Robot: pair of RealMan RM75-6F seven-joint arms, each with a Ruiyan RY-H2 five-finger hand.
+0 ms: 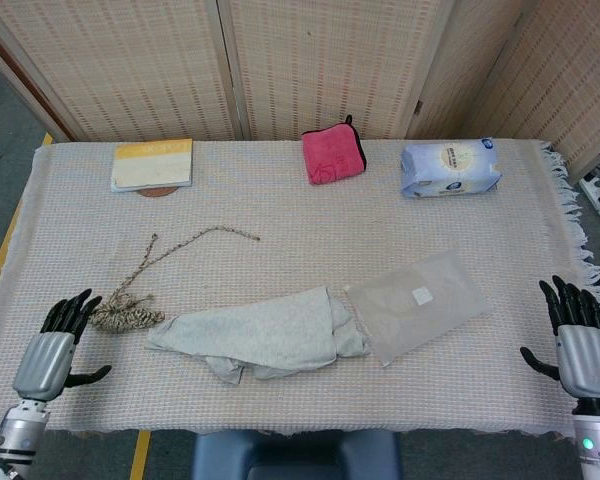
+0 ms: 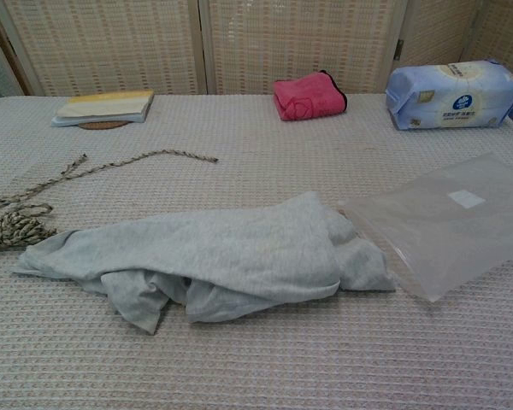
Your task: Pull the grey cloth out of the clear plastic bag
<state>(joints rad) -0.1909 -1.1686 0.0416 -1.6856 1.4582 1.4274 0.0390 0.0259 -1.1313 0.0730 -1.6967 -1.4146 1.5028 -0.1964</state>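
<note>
The grey cloth [image 1: 265,337] is seen lying crumpled on the table [image 1: 310,215], just beside the open mouth of the clear plastic bag [image 1: 420,302], which lies flat and looks emptied. Whether the cloth's right edge touches the bag's mouth cannot be told for certain. The left hand [image 1: 48,355] is held near the table's front left edge with fingers spread and nothing gripped; the right hand [image 1: 583,345] is held at the front right edge, fingers likewise apart and empty. The pulling step is judged complete. If anything is called for next, only a check that cloth and bag are fully separated.
</note>
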